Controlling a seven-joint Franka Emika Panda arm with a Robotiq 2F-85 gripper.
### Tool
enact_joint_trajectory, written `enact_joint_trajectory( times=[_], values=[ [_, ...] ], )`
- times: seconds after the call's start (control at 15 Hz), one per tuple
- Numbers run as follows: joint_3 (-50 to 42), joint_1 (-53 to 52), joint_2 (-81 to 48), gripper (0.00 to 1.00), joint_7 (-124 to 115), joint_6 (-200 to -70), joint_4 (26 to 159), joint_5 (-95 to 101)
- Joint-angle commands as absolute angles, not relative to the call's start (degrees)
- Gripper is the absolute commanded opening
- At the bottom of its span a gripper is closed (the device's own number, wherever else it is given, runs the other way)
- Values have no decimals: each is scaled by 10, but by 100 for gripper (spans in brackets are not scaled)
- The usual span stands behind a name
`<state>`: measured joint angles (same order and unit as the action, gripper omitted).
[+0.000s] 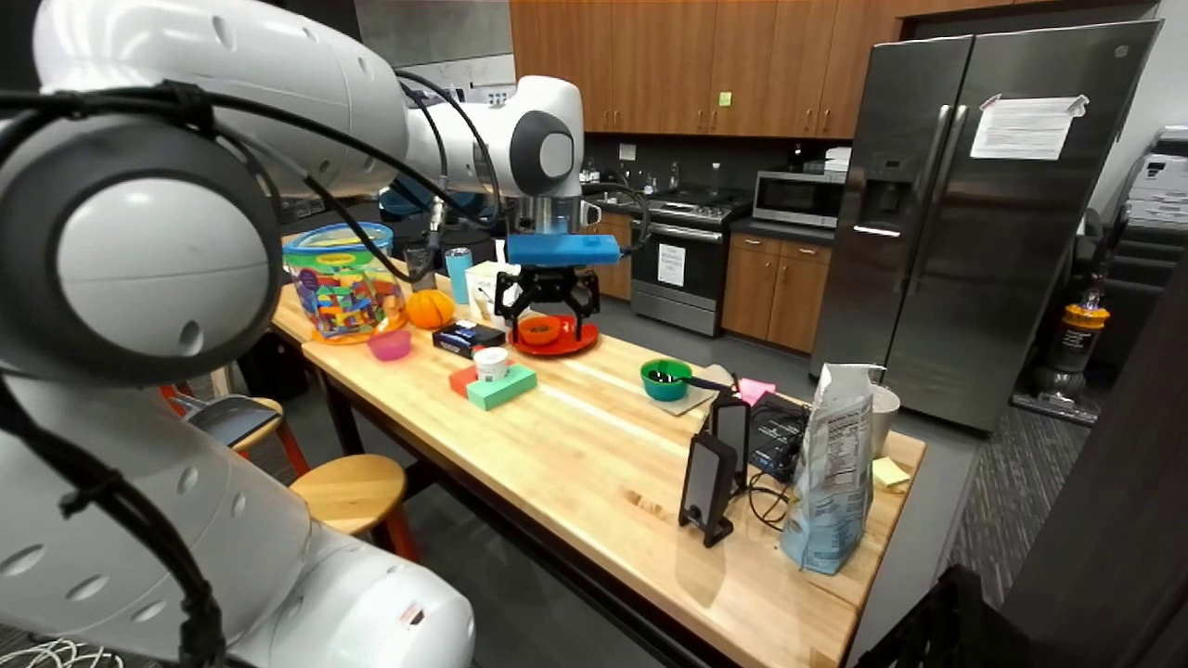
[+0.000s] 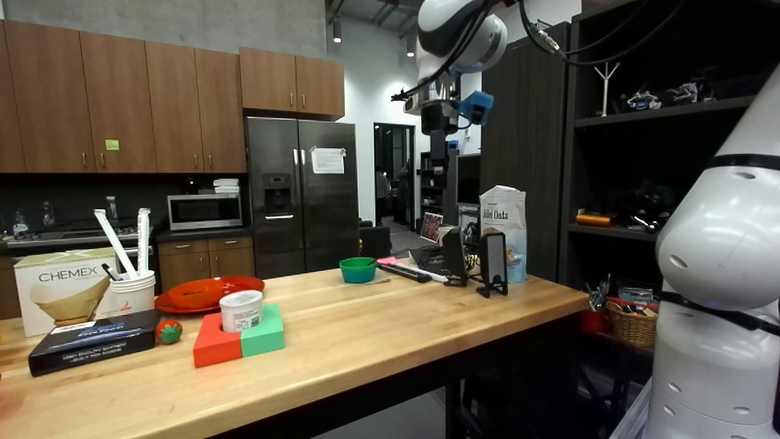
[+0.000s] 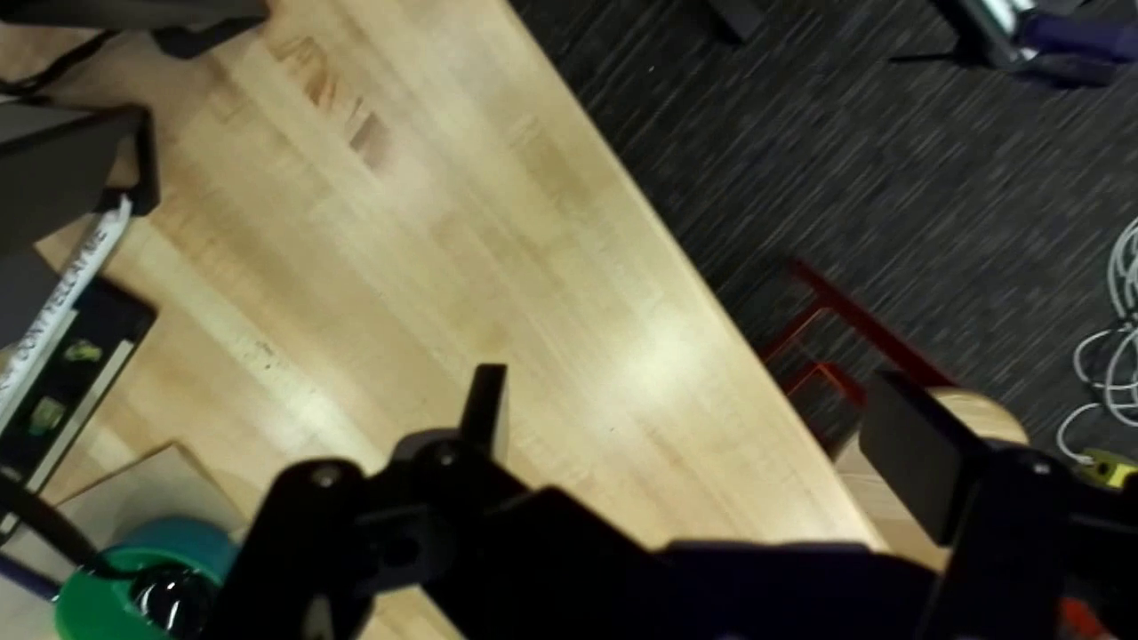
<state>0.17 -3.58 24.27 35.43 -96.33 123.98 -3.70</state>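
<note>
Black two-fingered gripper (image 3: 698, 427) hanging above pale wooden tabletop (image 3: 533, 267), fingers spread wide apart, nothing held, round green bowl (image 3: 102, 604) at lower left in wrist view, on flat tan sheet (image 3: 160, 484), black-handled utensil (image 3: 53, 529) inside, upright black speaker (image 2: 492, 262) nearby.

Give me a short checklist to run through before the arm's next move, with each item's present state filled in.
1. Claw raised: ok; in an exterior view it hangs well above the height of the tabletop.
2. Claw open: ok; its fingers stand apart in the wrist view.
3. Claw not gripping anything: ok; no object is pinched between the fingers.
4. Claw fully over the tabletop: ok; it hangs above the tabletop, inside its edges.
5. White tub upright: ok; it stands where the red block and green block meet.
6. Contents of the green bowl identified: cannot tell; something dark shows inside.
</note>
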Motion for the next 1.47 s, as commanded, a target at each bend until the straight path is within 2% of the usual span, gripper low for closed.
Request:
enact_joint_trajectory(
  times=[0.0,0.93,1.4],
  values=[
    [-17,-52,266,100,355,-874,1216,-43],
    [-50,-52,386,100,344,-843,1275,-64],
    [-60,-53,388,100,338,-863,1269,-55]
  ],
)
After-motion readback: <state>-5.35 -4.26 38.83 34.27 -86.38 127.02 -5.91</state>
